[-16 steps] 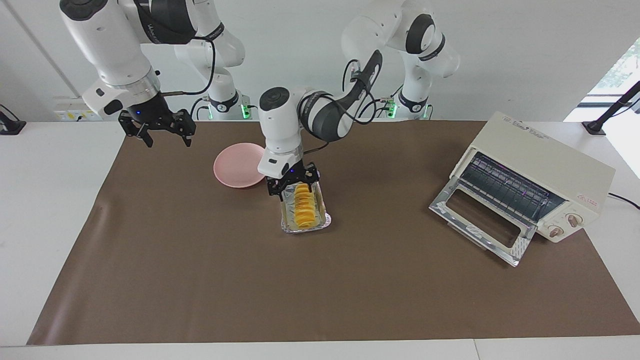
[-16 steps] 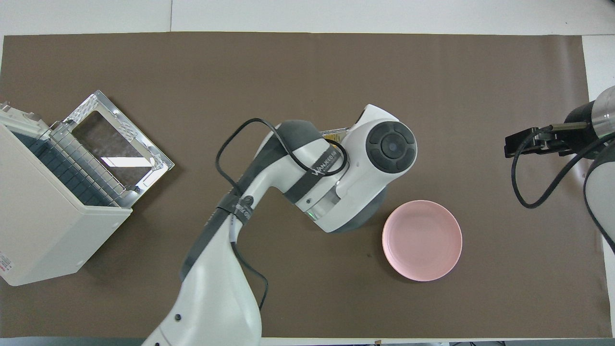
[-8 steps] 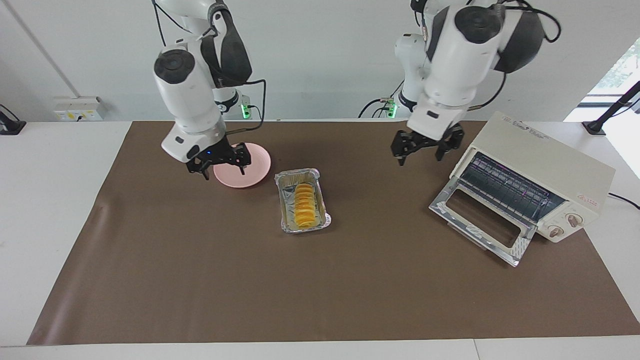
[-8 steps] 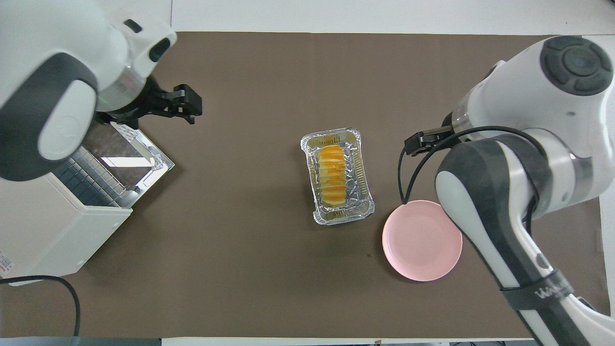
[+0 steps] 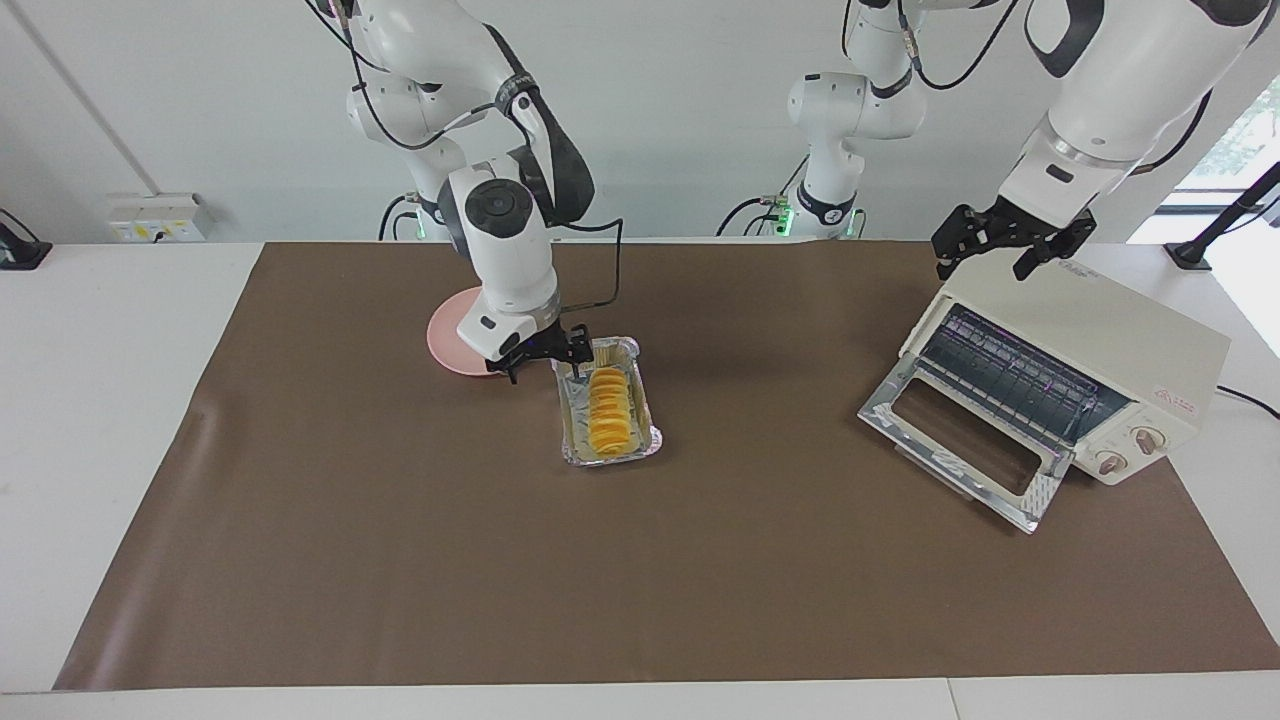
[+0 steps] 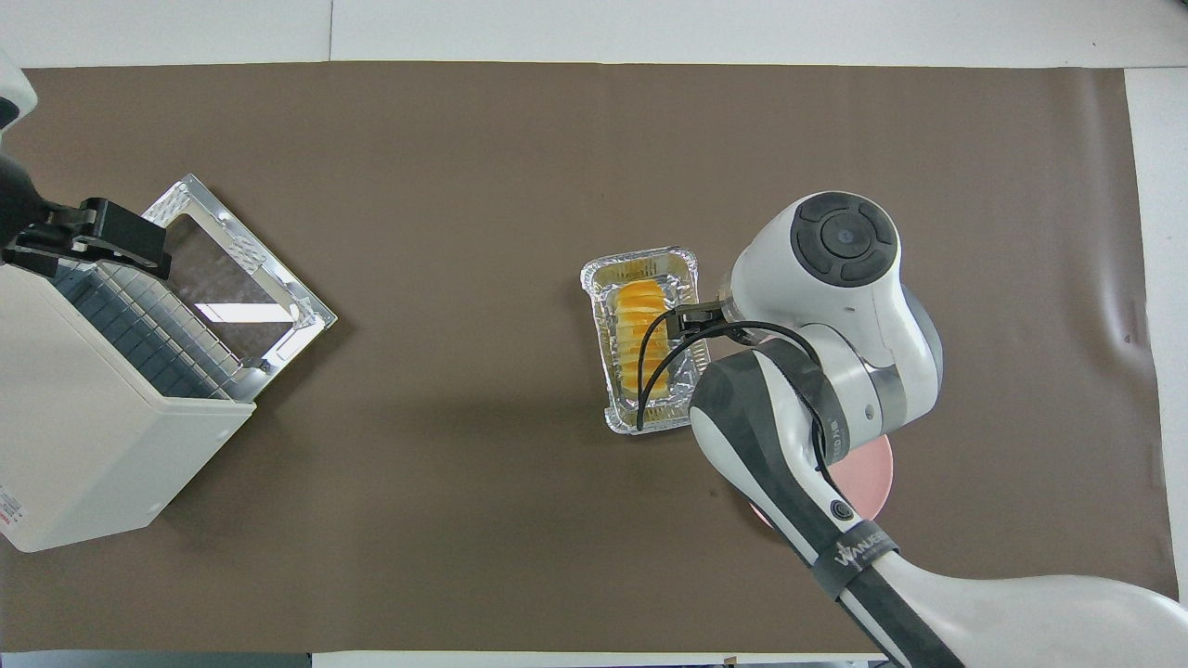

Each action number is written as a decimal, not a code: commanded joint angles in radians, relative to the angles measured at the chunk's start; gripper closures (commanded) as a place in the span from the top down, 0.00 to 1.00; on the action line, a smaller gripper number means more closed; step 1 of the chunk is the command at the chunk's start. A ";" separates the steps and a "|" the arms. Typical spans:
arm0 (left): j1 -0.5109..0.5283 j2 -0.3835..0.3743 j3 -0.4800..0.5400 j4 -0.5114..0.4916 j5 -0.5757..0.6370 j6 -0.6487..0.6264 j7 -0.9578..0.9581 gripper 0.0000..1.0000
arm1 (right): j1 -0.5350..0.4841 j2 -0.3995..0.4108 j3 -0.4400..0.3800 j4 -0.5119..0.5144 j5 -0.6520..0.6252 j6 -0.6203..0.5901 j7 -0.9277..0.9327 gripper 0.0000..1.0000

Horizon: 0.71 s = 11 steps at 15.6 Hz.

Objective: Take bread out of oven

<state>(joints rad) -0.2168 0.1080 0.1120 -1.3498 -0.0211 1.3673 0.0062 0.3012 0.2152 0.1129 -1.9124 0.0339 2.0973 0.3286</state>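
Bread (image 5: 606,413) is already out of the oven (image 5: 1070,365), lying in its foil tray (image 5: 652,437) at mid-frame on the counter (image 5: 400,560); the oven door hangs down at the right of the facing view. What's left, I judge, is moving it to the pink plate (image 5: 445,335) beside the tray. My right gripper (image 5: 541,355) hovers spread wide over the tray's upper end, holding nothing. My left gripper (image 5: 1010,243) waits released above the oven top

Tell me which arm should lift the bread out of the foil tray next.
Right, probably. The right gripper hangs open at the foil tray, beside the bread and the pink plate. The left gripper hangs open over the oven, away from the bread.
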 commanded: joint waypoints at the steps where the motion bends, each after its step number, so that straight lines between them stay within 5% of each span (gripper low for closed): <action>1: 0.063 -0.082 -0.040 -0.100 0.012 0.001 0.029 1.00 | 0.012 0.026 -0.001 -0.037 0.021 0.050 0.004 0.99; 7: 0.146 -0.142 -0.124 -0.213 0.016 0.039 0.121 1.00 | 0.010 0.032 -0.001 -0.134 0.041 0.158 0.003 0.93; 11: 0.151 -0.126 -0.129 -0.213 0.010 0.032 0.123 1.00 | 0.009 0.029 -0.001 -0.168 0.072 0.177 0.000 0.55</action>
<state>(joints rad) -0.0884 -0.0018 -0.0028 -1.5348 -0.0195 1.3847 0.1049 0.3124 0.2603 0.1119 -2.0442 0.0872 2.2431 0.3286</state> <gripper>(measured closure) 0.000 0.216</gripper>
